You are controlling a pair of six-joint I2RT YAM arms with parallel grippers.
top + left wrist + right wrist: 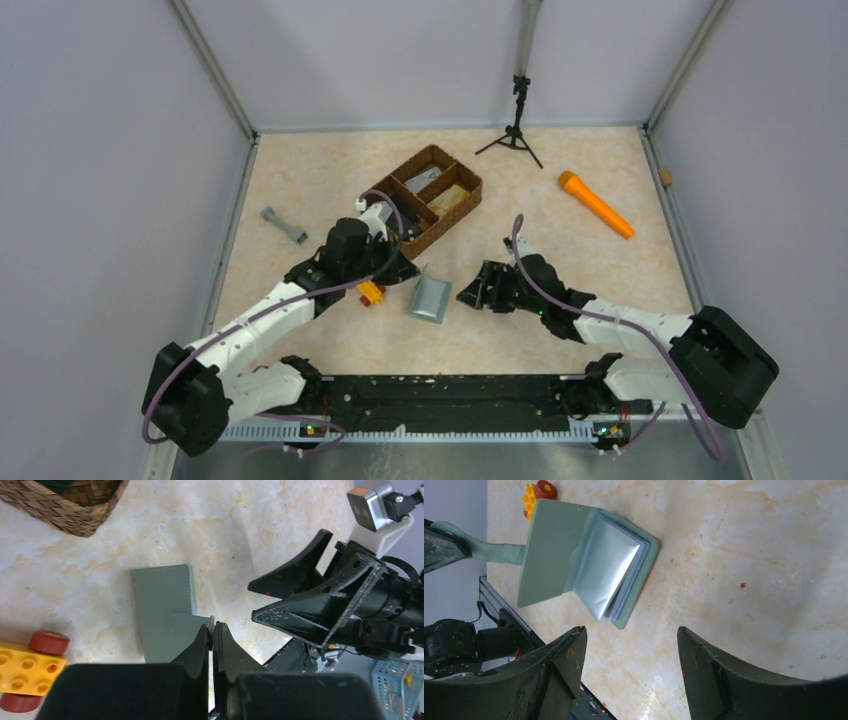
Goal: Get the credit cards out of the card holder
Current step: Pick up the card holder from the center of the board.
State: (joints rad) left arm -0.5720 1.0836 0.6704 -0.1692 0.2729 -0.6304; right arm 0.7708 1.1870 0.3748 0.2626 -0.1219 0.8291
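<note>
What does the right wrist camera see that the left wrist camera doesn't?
Only the right wrist view looks inside the open sage-green folding card holder, where pale shiny sleeves fan out. Only the left wrist view shows a corner of the brown woven basket; there the holder shows just its plain outer cover. Both views show the card holder, its tab pinched by the shut left gripper, the open right gripper, the yellow toy block with red wheels and the beige marbled table.

Top cam looks down from high behind; both wrist cams close, low; share card holder (160, 605).
</note>
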